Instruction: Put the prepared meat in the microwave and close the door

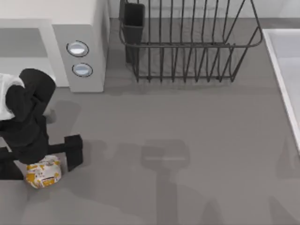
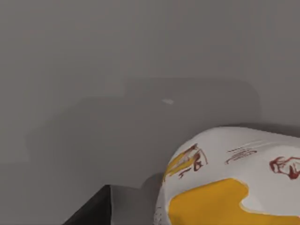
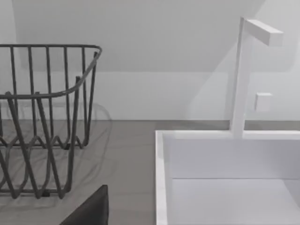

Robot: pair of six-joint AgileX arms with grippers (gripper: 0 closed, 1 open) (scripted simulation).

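One wire rack (image 1: 187, 42) beside microwave (image 1: 84, 47)

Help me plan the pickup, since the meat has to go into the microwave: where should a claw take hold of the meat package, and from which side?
Likely across its two opposite flat sides, coming straight down from above. The prepared meat lies flat on the table, squarish with a rounded, domed top, so its side edges seem the surest hold. The left claw is right over it, with one dark finger beside its right edge.

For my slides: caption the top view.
Left gripper over the prepared meat on the table, near the microwave.
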